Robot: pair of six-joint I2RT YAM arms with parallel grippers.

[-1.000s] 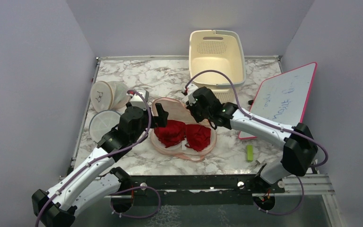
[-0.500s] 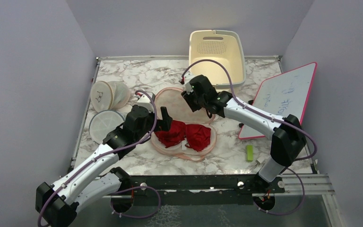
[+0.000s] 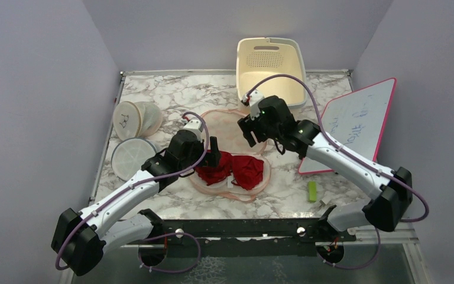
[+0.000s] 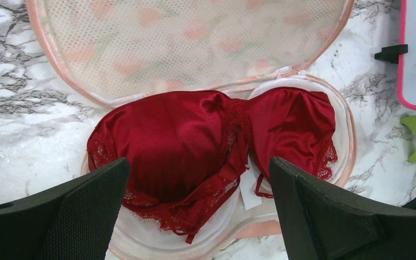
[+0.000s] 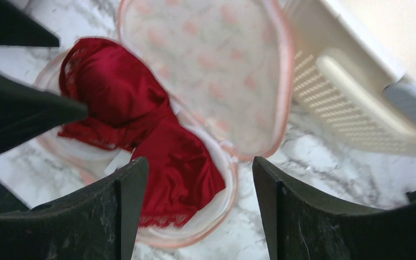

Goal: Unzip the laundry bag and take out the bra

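The peach laundry bag [image 3: 223,125] lies unzipped, its mesh-lined lid [image 4: 184,43] folded back flat on the far side. In its lower half [image 4: 303,225] rests the red lacy bra [image 3: 237,170], both cups showing [image 4: 195,135]. My left gripper [image 3: 211,155] hovers open over the bra's left cup, one finger on either side and nothing between them [image 4: 200,187]. Above the right end of the lid my right gripper [image 3: 250,134] stands open and empty [image 5: 200,200], with the bra [image 5: 160,138] and lid [image 5: 216,70] beneath it.
A cream basket [image 3: 270,68] stands at the back, just behind the right gripper. A pink-edged whiteboard [image 3: 354,121] leans at the right, with a small green block [image 3: 312,191] near the front. Two round white mesh cases [image 3: 135,117] [image 3: 130,155] sit at the left.
The right gripper has opened, let go of the lid and risen; the lid now lies folded back. The left gripper has moved right over the bra.
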